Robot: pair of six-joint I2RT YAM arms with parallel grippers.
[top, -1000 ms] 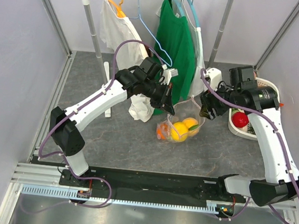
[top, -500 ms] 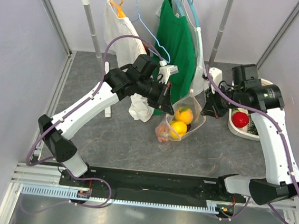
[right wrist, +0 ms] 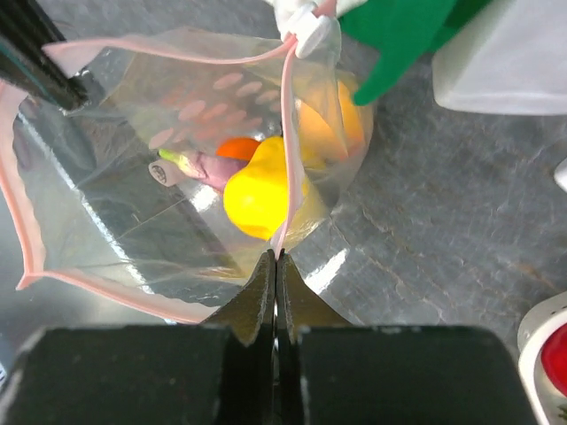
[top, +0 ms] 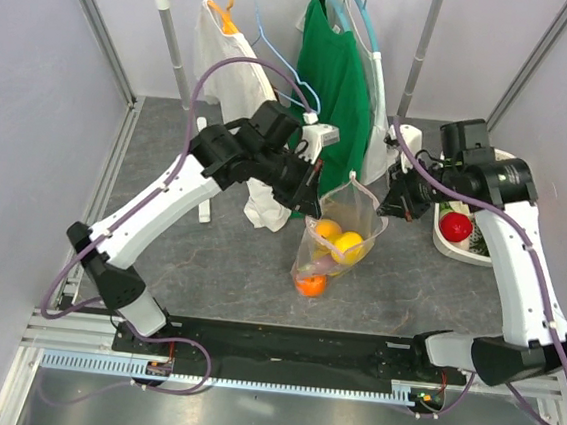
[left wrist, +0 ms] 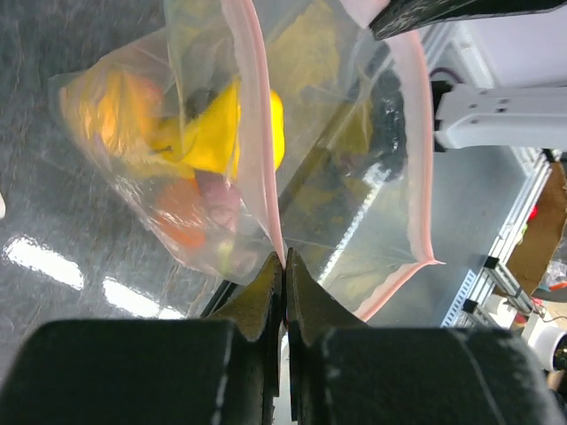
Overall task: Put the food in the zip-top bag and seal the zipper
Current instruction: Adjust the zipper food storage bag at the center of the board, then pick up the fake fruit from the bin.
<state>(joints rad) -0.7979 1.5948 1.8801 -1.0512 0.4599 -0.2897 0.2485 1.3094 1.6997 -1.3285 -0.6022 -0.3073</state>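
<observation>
- Top external view: the zip-top bag (top: 349,214) hangs between the two hands, mouth upward. Its lower end is close to the grey surface (top: 209,256); I cannot tell whether it touches.
- The left hand (top: 317,190) is at the bag's upper left corner. In the left wrist view its fingers are pressed together on the pink edge, with a thin fold of the plastic pinched between the tips.
- The right hand (top: 391,197) is at the bag's upper right corner. In the right wrist view its fingers are likewise clamped on the pink edge.
- The zipper (left wrist: 254,133) is not sealed: its two pink strips stand well apart and the mouth of the bag gapes between the hands.
- The food lies inside the bag, sunk toward its lower end. There are yellow pieces (top: 349,246), with an orange piece (top: 309,284) lowest. A purple piece (right wrist: 205,168) with a green stalk lies against the yellow one.
- A white basket (top: 461,248) stands to the right of the bag, beyond the right hand, with a red toy fruit (top: 454,227) in it.
- A green shirt (top: 334,77) hangs on a rail behind the bag.
</observation>
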